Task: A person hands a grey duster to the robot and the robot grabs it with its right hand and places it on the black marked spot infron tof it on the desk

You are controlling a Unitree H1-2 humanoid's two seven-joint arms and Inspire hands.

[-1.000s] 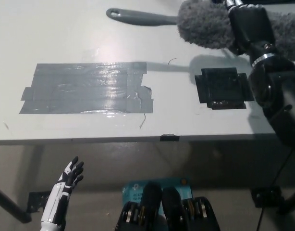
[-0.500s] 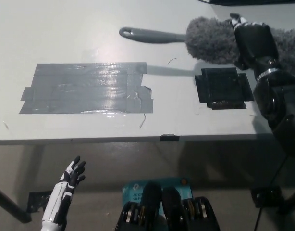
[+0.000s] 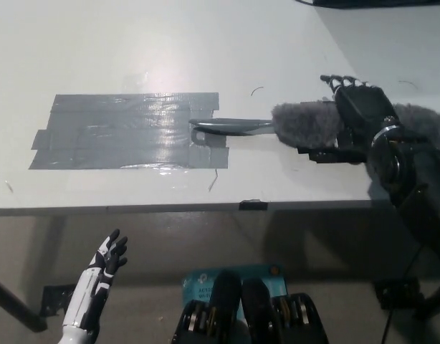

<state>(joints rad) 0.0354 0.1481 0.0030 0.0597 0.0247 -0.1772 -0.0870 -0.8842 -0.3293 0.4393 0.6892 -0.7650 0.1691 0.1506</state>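
So the black right robot hand has its fingers wrapped round the fluffy head of the grey duster, holding it low over the black marked spot at the right of the worktop. The handle sticks out left over the grey tape patch. To do this well, I'd lower it flat, keep the fluff centred on the mark, then let go gently. Most of the spot is covered, so alignment is hard to judge, and I can't tell if the duster is touching down. The white left robot hand hangs open below the near edge.
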